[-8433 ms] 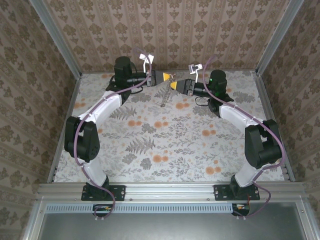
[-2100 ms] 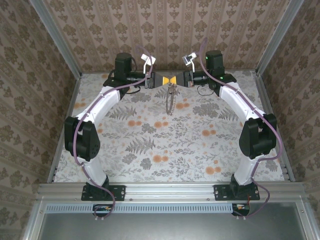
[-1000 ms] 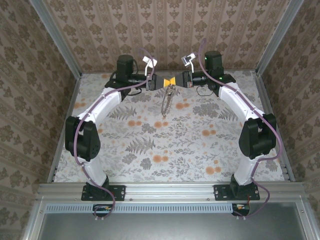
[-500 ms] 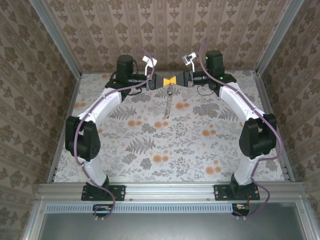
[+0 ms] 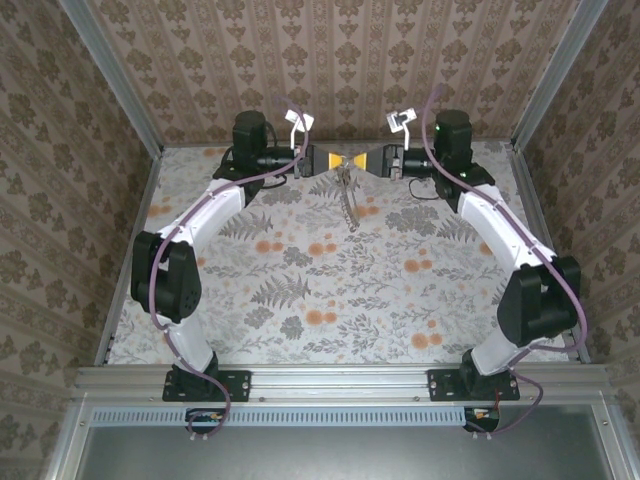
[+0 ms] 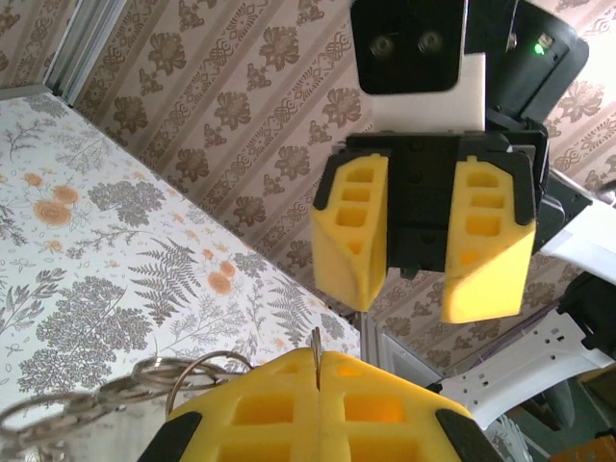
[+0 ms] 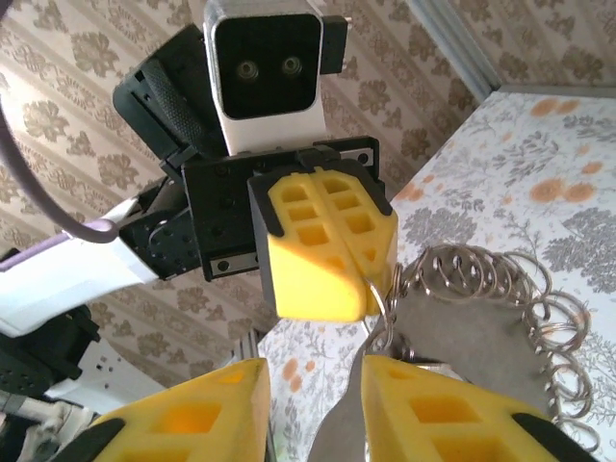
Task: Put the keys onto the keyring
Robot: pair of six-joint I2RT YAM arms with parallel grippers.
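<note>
Tabletop [image 5: 300,290], floral, lay well below both claws. Left claw [image 7: 364,281] was clamped tight on the top of the keyring [image 7: 542,292], fingers pressed together. Judged it was held high so the load hung free and faced the partner. Right claw [image 6: 414,298] faced it just beside, fingers parted a moderate gap with the keyring's metal showing between, likely set to take a fresh hold. The ridged hoop dangled below the left claw, clear of the tabletop. A thin metal edge [image 6: 316,348] stood up from the left claw's seam. Could not tell if it was a key.
</note>
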